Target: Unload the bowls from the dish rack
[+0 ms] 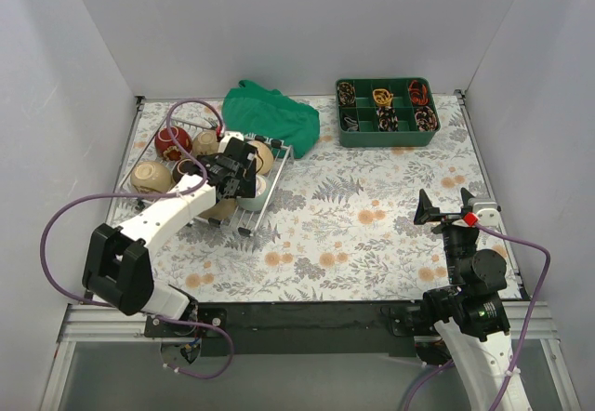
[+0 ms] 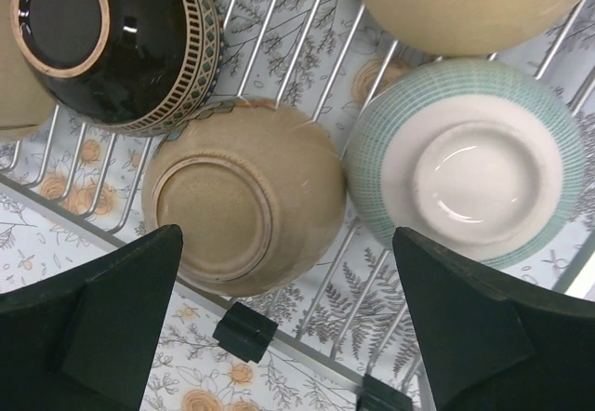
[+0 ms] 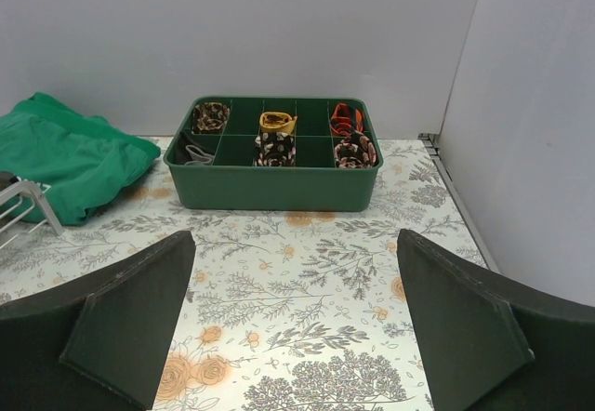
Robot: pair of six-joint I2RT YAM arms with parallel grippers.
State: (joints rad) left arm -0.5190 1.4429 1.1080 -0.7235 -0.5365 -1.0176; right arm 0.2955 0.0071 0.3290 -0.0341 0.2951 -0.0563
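Note:
The silver wire dish rack sits at the table's left and holds several bowls upside down or tilted: a red one, beige ones, a dark one. My left gripper hovers open above the rack's near right part. In the left wrist view its gripper is open over the rack wires, just short of a tan bowl, with a pale green bowl to the right and a black bowl at upper left. My right gripper is open and empty, far right.
A green compartment tray of small items stands at the back right, also in the right wrist view. A crumpled green cloth lies behind the rack. White walls close in the table on three sides.

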